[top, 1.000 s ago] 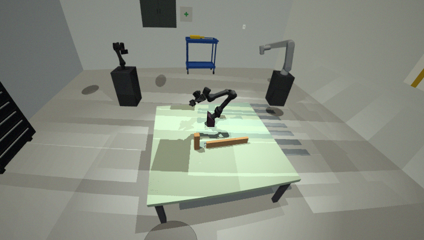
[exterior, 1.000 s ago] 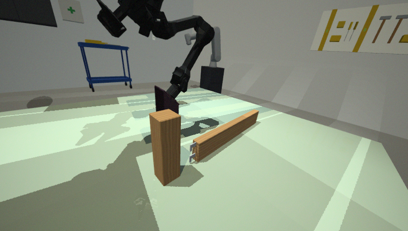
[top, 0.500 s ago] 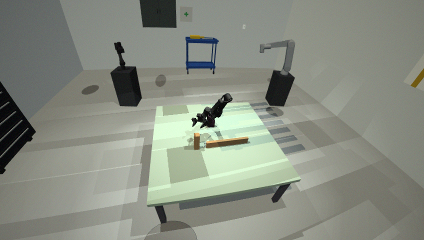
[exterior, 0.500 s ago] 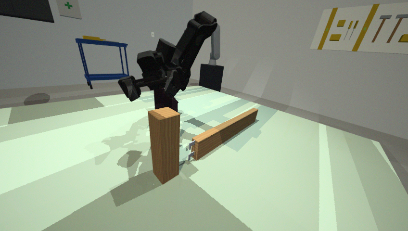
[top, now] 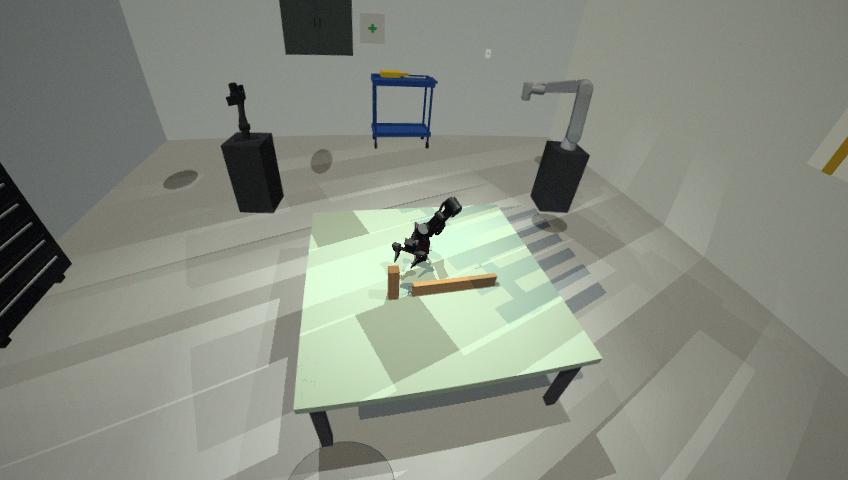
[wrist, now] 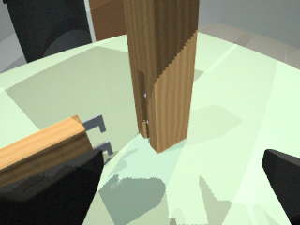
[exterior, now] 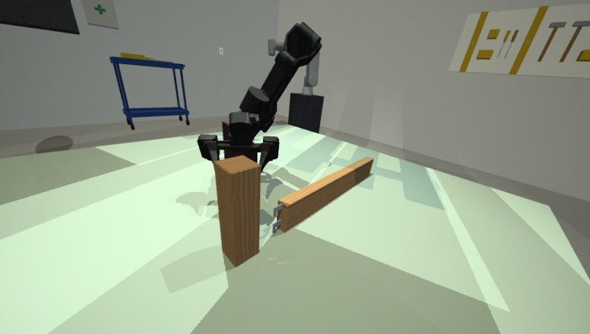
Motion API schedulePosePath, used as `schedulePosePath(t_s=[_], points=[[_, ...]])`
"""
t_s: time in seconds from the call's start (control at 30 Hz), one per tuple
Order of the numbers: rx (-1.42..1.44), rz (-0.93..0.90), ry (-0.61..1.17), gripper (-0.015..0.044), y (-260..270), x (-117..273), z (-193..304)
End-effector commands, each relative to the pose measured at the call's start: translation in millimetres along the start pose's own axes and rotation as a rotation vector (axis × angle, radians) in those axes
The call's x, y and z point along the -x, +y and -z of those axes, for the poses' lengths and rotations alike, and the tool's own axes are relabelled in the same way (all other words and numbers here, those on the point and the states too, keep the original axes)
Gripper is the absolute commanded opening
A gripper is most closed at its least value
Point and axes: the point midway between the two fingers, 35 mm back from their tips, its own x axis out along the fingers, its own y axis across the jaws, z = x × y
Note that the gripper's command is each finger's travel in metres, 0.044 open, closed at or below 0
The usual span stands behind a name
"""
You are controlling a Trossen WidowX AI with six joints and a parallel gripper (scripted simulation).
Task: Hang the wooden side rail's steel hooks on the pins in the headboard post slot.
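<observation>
The headboard post (top: 393,283) (exterior: 238,211) (wrist: 173,103) stands upright on the table (top: 505,344) (exterior: 414,248). Its slot (wrist: 143,110) shows in the wrist view, with two small pale spots inside that look like the pins. The wooden side rail (top: 455,284) (exterior: 327,190) (wrist: 42,142) lies along the table, its hook end near the post but apart from it. The upper steel hook (exterior: 277,210) (wrist: 96,123) and lower hook (exterior: 276,226) (wrist: 104,148) stick out toward the post. My gripper (top: 406,262) (wrist: 185,158) is open and empty, above the table behind the post. In the exterior view the post partly hides it.
My arm (top: 437,223) (exterior: 275,82) bends up behind the gripper. A blue cart (top: 401,129) (exterior: 153,111) and two dark pedestals, at left (top: 252,172) and at right (top: 559,178), each bearing another arm, stand on the floor beyond the table.
</observation>
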Motion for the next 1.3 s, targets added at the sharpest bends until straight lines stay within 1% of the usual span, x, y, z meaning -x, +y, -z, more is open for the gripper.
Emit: schedulePosePath(t_s=[0.0,0.47,0.67,0.8,0.9,0.97,1.27], points=[[0.008,0.005,0.006,0.044,0.3,1.6,3.0],[-0.003,0.017,0.017,0.044,-0.9,-2.5,2.3],[-0.088,0.129,0.112,0.044,-0.1,-30.6,-10.9],[-0.134,0.216,0.171,0.044,12.8,-37.7,-24.3],[-0.161,0.286,0.21,0.044,28.1,-34.4,-34.9],[-0.159,0.294,0.192,0.044,41.9,-33.1,-48.4],[-0.19,0.408,0.262,0.044,63.0,-9.2,-52.3]])
